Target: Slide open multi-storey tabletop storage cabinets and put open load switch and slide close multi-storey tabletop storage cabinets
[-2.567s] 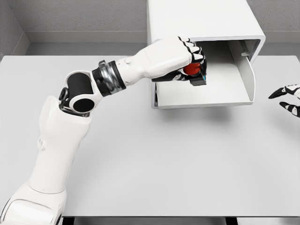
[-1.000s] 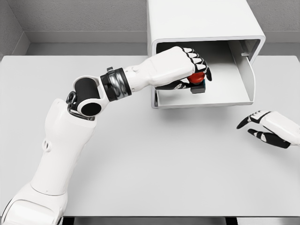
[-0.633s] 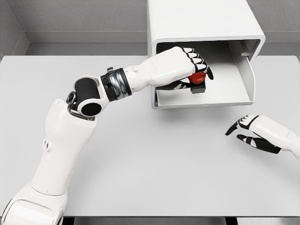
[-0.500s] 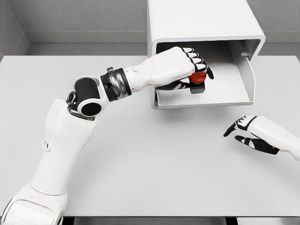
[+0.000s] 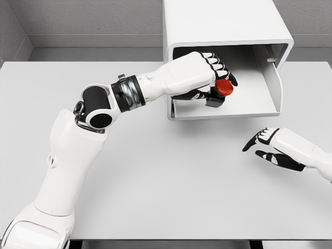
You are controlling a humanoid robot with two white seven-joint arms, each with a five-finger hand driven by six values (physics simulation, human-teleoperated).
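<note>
Nearest the camera, the white tabletop (image 5: 171, 197) is lying bare under both arms, and over its right side the right hand (image 5: 271, 148) is hovering with its fingers (image 5: 251, 146) loosely spread and holding nothing, apparently waiting where it can reach the drawer front once the load is in. Farther in, the left hand (image 5: 199, 75) is reaching from the left across the left side wall of the pulled-out drawer (image 5: 249, 106), its curled fingertips (image 5: 218, 66) arching over the load switch (image 5: 219, 92). The switch's red button is showing just past and below those fingertips, with its dark body beneath, tilted a little toward the drawer floor; the thumb side is showing below the palm, but whether the hand is gripping the switch firmly or letting it slip out cannot be told for sure, though it looks like a light hold at the point of release. The switch is sitting inside the drawer's left half, low over the floor, which suits setting it down rather than dropping it. Beyond the fingers, the drawer's right side wall is standing to the right, and behind everything the white storage cabinet (image 5: 223, 23) is rising against the grey back wall.
</note>
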